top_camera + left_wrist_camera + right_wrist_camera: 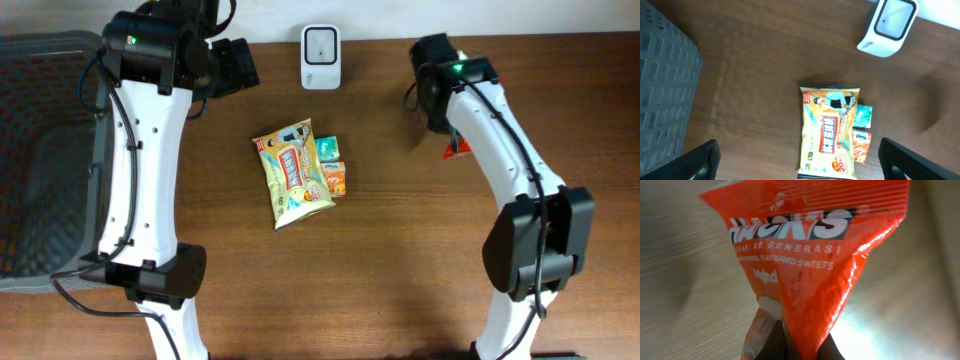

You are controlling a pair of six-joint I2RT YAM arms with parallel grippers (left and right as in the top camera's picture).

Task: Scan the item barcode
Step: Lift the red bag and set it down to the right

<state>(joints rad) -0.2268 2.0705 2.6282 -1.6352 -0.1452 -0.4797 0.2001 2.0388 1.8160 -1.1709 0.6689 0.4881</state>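
My right gripper is shut on the lower edge of a red sweets packet with white lettering, which fills the right wrist view above the fingertips. From overhead only a corner of this packet shows beside the right arm, at the right of the table. The white barcode scanner stands at the back centre, also seen as the scanner from the left wrist. My left gripper is open, hovering above the table with nothing between its fingers; overhead it sits at the back left.
A yellow wipes pack lies mid-table with two small tissue packs, a teal one and an orange one, against its right side. A dark mesh basket stands at the left edge.
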